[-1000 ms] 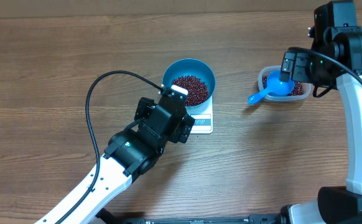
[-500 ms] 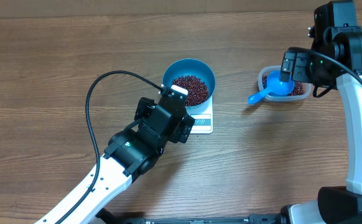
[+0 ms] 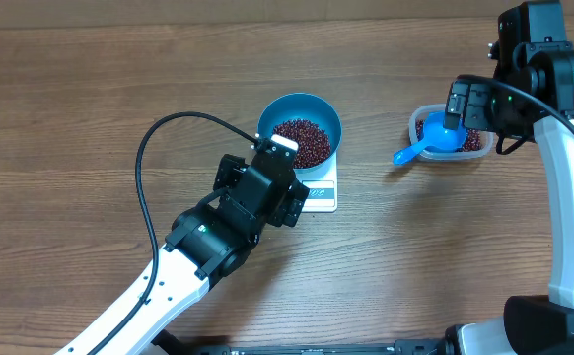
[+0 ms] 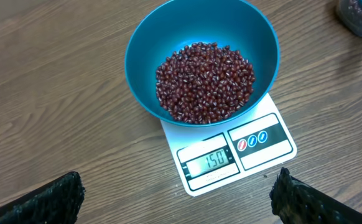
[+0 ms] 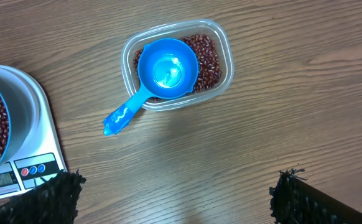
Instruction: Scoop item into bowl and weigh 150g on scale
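The blue bowl point(image 3: 267, 116) stands on the white scale point(image 3: 322, 195) and holds a heap of red-brown beans point(image 3: 302, 141). In the left wrist view the bowl point(image 4: 150, 43) is about a third full of beans point(image 4: 206, 81), and the scale point(image 4: 265, 146) shows 150 on its display point(image 4: 213, 160). My left gripper point(image 4: 178, 183) hovers just in front of the scale, open, with nothing between its fingers. My right gripper point(image 5: 181, 180) is open and empty over the tub.
A clear plastic tub point(image 5: 224, 56) of beans sits at the right of the table, with a small blue scoop point(image 5: 165, 68) resting in it, handle pointing toward the scale. A black cable point(image 3: 149, 148) loops left of the bowl.
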Tool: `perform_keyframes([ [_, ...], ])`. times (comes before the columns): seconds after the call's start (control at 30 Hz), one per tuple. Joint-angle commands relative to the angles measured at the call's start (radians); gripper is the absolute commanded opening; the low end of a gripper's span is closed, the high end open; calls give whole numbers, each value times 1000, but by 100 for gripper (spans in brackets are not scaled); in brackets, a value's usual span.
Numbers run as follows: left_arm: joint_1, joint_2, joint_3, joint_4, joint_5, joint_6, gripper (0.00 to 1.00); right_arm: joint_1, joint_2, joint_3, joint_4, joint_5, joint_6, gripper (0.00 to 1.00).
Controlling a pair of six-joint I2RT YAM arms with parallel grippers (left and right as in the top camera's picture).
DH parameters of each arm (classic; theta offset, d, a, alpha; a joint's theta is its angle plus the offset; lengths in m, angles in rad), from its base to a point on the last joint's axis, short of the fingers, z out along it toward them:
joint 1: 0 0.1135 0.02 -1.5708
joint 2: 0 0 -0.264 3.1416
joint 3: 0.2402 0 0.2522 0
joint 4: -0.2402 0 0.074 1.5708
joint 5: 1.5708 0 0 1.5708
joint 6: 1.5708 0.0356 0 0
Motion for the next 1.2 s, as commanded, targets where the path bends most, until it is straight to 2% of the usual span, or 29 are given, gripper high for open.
perform_keyframes([
  [0.0,4,0,23,1,39,-23,100,2,-20,22,4,3,-12,100],
  [0.47,5,-1,23,13,38,-23,100,2,-20,22,4,3,-12,100],
  [1.17,60,-66,23,203,69,-8,100,2,-20,22,4,3,-12,100],
])
